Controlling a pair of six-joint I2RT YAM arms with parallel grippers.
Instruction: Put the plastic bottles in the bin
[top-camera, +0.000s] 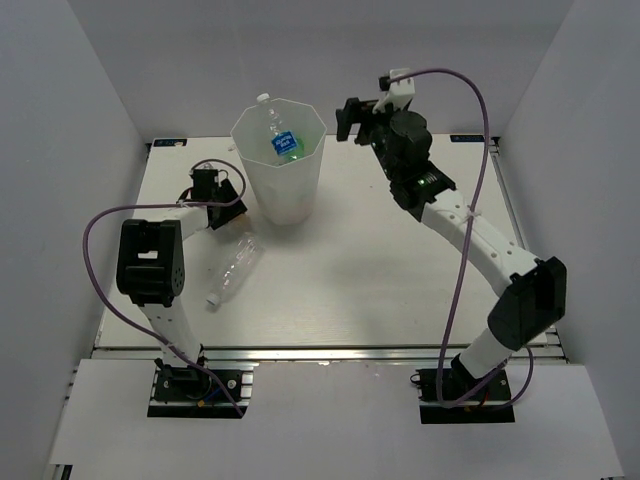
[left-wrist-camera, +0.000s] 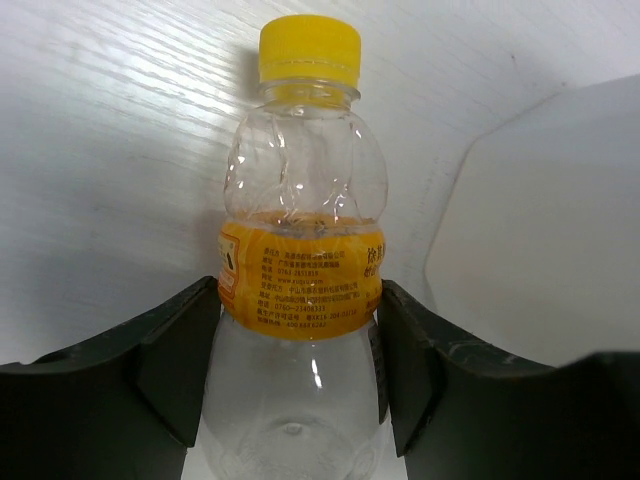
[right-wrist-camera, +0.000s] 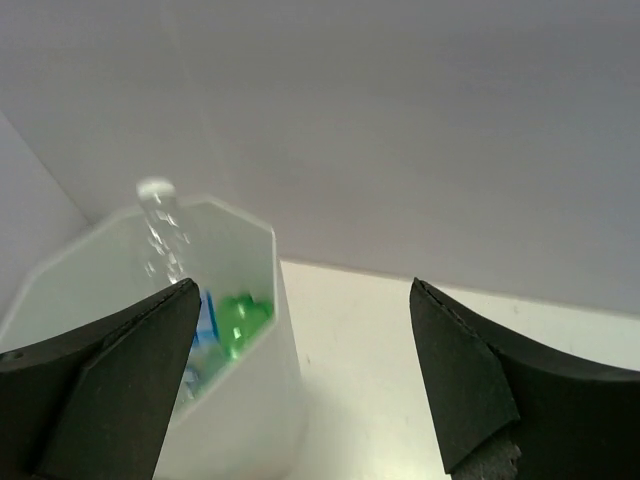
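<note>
The white faceted bin (top-camera: 285, 190) stands at the back of the table. It holds a clear bottle with a blue label (top-camera: 272, 125) and a green bottle (top-camera: 290, 150). My left gripper (top-camera: 225, 188) is low, just left of the bin. In the left wrist view it (left-wrist-camera: 297, 330) is shut on a clear bottle with a yellow cap and orange label (left-wrist-camera: 300, 180), with the bin wall (left-wrist-camera: 540, 220) at the right. Another clear bottle (top-camera: 233, 268) lies on the table. My right gripper (top-camera: 350, 120) is raised right of the bin rim, open and empty (right-wrist-camera: 305, 300).
The table (top-camera: 380, 270) is white, with grey enclosure walls at the back and on both sides. The right wrist view shows the bin (right-wrist-camera: 240, 410) from above with the green bottle (right-wrist-camera: 240, 315) inside. A purple cable loops beside each arm.
</note>
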